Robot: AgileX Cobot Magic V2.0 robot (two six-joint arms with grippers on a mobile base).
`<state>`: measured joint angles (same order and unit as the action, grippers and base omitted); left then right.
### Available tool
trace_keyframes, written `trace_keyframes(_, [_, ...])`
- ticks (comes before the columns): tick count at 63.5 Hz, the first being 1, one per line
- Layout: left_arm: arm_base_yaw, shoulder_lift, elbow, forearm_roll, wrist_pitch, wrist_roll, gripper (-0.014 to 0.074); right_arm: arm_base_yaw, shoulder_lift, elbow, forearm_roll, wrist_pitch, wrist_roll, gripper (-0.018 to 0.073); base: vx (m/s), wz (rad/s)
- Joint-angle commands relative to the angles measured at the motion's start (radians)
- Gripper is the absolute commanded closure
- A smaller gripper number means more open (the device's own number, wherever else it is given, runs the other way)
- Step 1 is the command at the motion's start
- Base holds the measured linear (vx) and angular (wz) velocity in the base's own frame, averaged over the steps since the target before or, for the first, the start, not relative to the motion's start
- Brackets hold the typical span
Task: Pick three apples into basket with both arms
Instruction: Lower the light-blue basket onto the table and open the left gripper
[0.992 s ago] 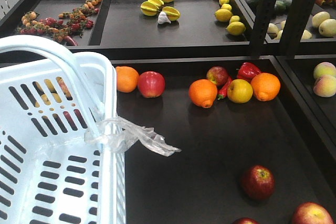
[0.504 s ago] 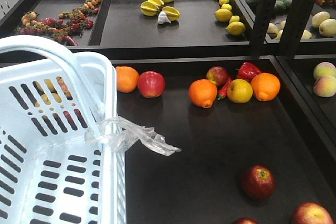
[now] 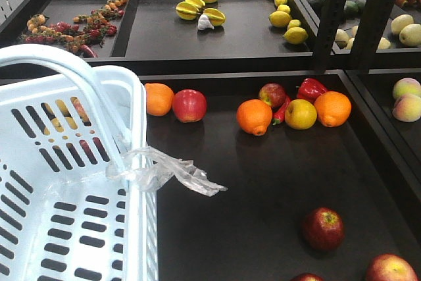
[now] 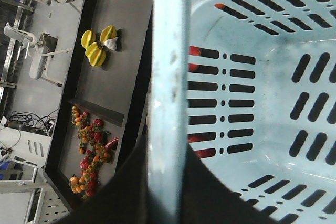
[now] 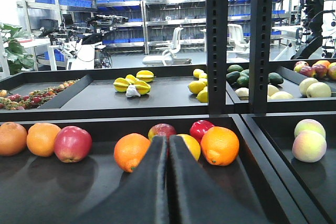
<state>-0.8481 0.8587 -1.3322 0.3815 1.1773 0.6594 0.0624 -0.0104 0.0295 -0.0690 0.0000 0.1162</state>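
Plastic scrap (image 3: 168, 170) lies between basket (image 3: 136, 116) and apples (image 3: 323, 228).

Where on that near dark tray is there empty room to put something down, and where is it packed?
Most room is the middle of the tray, between the back fruit row and the dark red apple. Also free: the strip below the plastic scrap, beside the basket. Crowded: the back cluster around the yellow apple.

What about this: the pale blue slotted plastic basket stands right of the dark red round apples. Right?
Not quite. The pale blue slotted plastic basket stands left of the dark red round apples, as the front-facing view shows.
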Motion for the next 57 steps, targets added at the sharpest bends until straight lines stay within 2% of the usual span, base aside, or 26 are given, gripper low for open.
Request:
trace_keyframes(1, [-0.001, -0.001, -0.027, 0.019, -0.082, -0.016, 0.0603, -0.002, -0.01, 0.013, -0.005, -0.072, -0.001, 0.0568, 0.0, 0.0])
trace_keyframes(17, [-0.001, 0.03, -0.023, 0.019, -0.101, -0.016, 0.0603, -0.002, -0.01, 0.013, -0.005, -0.072, -0.001, 0.0568, 0.0, 0.0])
trace_keyframes(34, [-0.001, 0.161, -0.022, 0.02, -0.128, -0.016, 0.0603, -0.002, -0.01, 0.013, -0.005, -0.072, -0.001, 0.0568, 0.0, 0.0])
trace_keyframes(41, [-0.001, 0.206, 0.011, 0.019, -0.225, -0.016, 0.0603, -0.002, -0.01, 0.013, -0.005, -0.072, -0.001, 0.0568, 0.0, 0.0])
trace_keyframes(57, [0.009, 0.251, 0.254, 0.028, -0.599, -0.016, 0.0603, -0.002, -0.01, 0.013, -0.005, -0.073, -0.001, 0.0568, 0.0, 0.0])
